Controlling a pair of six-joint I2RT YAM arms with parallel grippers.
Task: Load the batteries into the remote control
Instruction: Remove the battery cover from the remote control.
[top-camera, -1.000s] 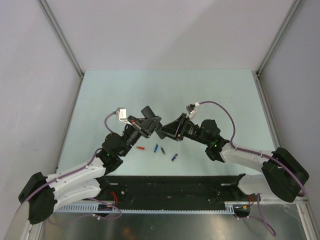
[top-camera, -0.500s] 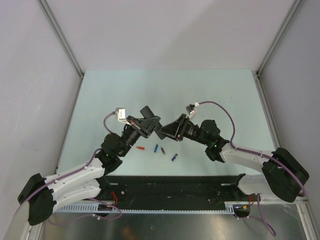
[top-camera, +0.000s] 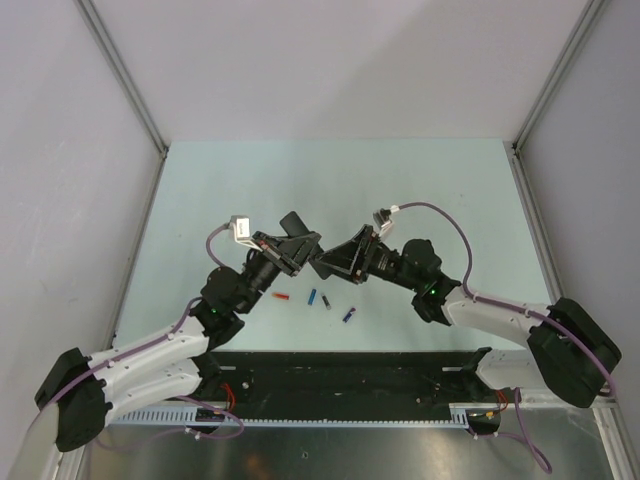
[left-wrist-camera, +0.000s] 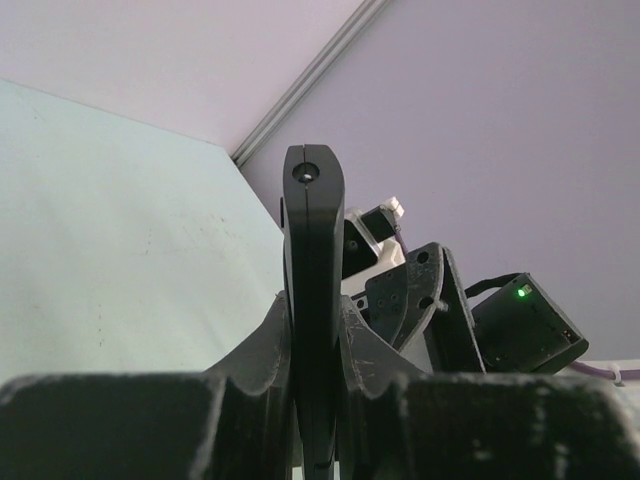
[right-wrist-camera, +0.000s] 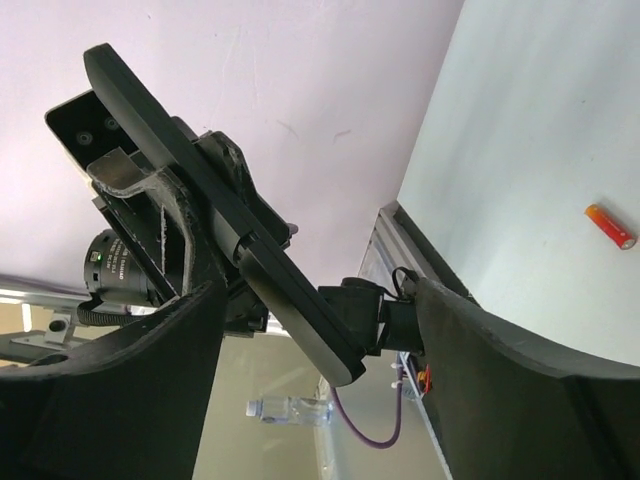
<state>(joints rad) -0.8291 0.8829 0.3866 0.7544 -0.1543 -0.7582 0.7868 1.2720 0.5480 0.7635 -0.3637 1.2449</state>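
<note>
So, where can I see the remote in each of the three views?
Top external: near the centre, a black bar clamped in the left end effector.
Left wrist: centre, seen edge-on and upright between the fingers.
Right wrist: a long diagonal bar from upper left to lower centre.
Shared landmark: the left end effector, shut on the remote in all three views.

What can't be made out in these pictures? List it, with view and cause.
Remote recess: left wrist view shows only its edge; whether it is loaded cannot be told.
Remote's lower end: left wrist view, hidden between the left pincer fingers.
Batteries: top view, too small to tell their ends apart.
Right wrist view: other batteries outside the frame; only an orange one shows.
</note>
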